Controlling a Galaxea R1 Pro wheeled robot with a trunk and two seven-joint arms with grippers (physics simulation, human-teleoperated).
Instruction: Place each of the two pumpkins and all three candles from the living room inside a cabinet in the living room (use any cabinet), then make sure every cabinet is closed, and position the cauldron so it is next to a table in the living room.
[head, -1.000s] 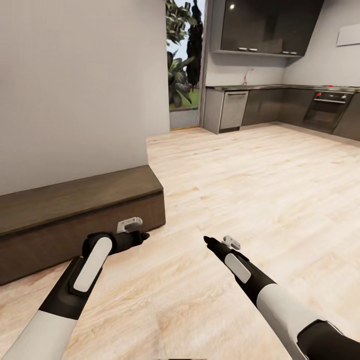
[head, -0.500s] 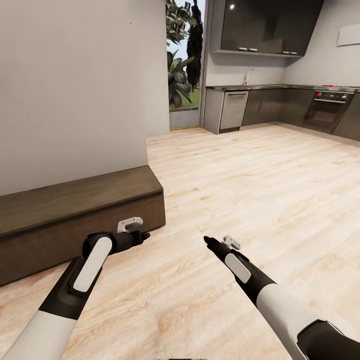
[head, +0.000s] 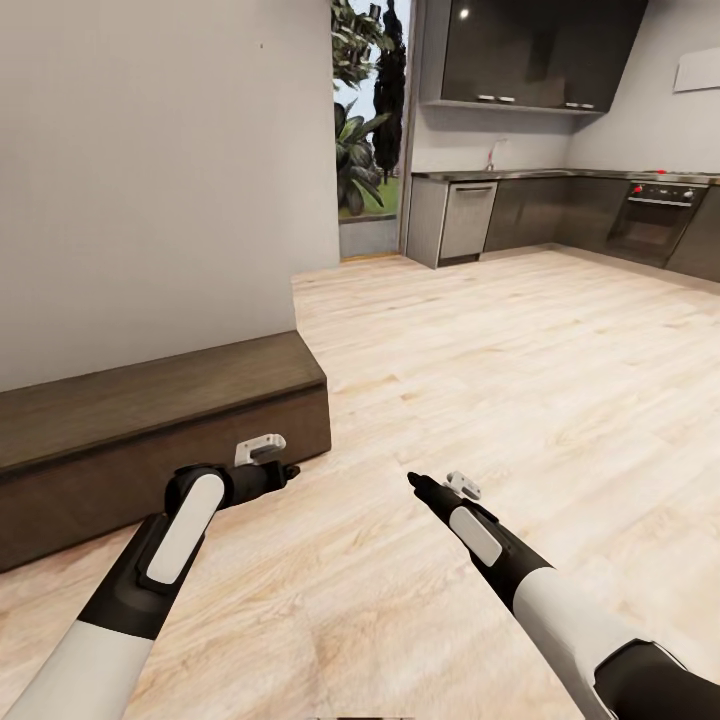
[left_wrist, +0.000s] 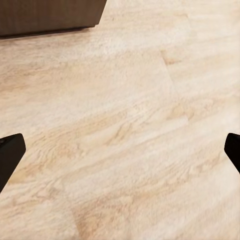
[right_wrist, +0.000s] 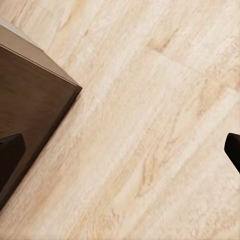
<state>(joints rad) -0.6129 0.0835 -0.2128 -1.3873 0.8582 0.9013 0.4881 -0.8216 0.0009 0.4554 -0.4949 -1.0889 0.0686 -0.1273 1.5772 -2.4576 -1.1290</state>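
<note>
Both grippers hang empty over the pale wood-plank floor (head: 520, 360). The left gripper (left_wrist: 120, 150) has its black fingers spread wide apart, touching nothing, and the right gripper (right_wrist: 120, 147) is spread just as wide, also holding nothing. The long, low, dark-brown wooden cabinet (head: 150, 440) sits against the grey wall (head: 150, 180), its long axis running along that wall, its fronts flush. The left gripper hovers just beside the cabinet's end corner; the right one is farther out from it.
</note>
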